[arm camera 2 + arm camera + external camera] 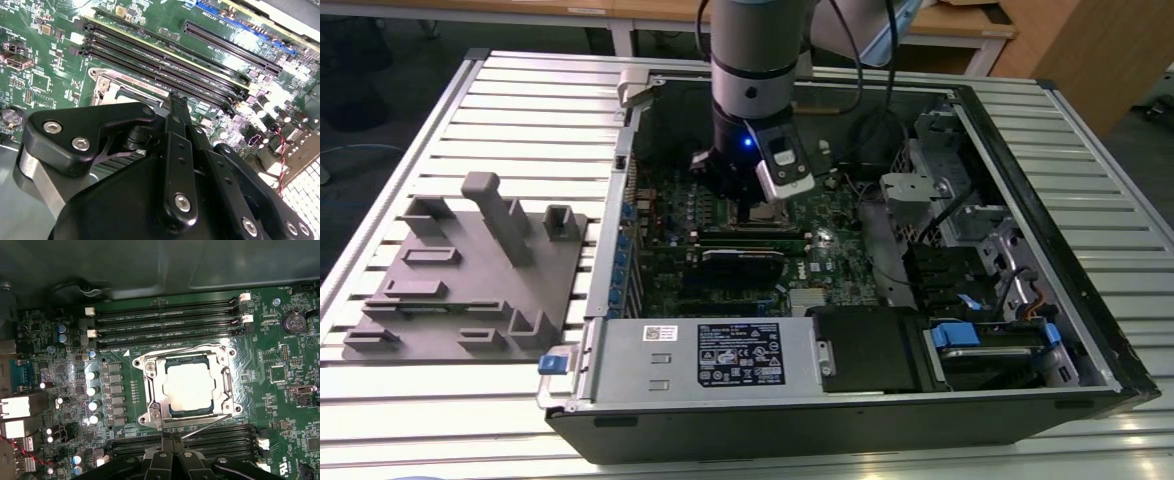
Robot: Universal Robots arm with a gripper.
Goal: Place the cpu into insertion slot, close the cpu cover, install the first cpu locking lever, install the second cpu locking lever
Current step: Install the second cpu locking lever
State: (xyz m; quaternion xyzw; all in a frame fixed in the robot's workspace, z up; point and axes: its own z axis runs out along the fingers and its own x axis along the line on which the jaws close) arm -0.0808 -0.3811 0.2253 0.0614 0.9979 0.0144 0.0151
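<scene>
- The jaws of the gripper (171,440) are seen clenched together with nothing between them, just beside the socket's edge.
- The cpu (190,388) is seated in the insertion slot (226,384), with the cpu cover (186,358) laid flat around it.
- Memory slots (165,320) are found on both sides of the socket.
- The open computer case (1067,330) is set on the bench (520,100).

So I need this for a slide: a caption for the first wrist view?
Gripper poised beside the insertion slot, cpu seated under the closed cpu cover.
</scene>
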